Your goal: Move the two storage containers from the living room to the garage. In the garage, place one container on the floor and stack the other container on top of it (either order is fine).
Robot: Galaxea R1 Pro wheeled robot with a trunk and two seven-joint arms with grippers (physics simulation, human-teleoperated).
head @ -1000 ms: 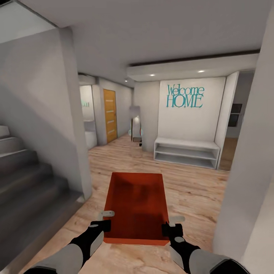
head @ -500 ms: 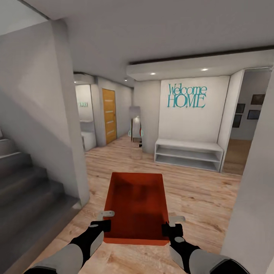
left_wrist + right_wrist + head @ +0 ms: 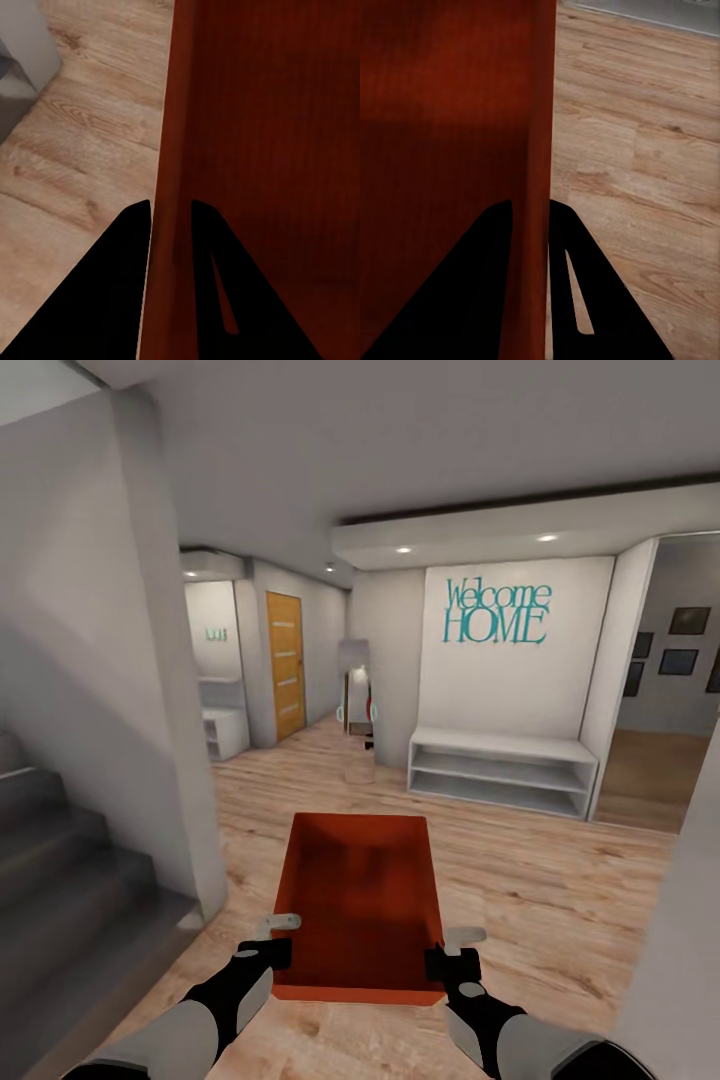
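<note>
Head view, largest first: light wood-plank floor of a hallway; grey staircase at left; white wall bench under teal "Welcome HOME" lettering; orange-red rectangular topless container, carried above the planks between both arms. Left gripper clamps its left wall, one finger each side; right gripper likewise pinches the right wall.

Light wood-plank floor under a white bench
</note>
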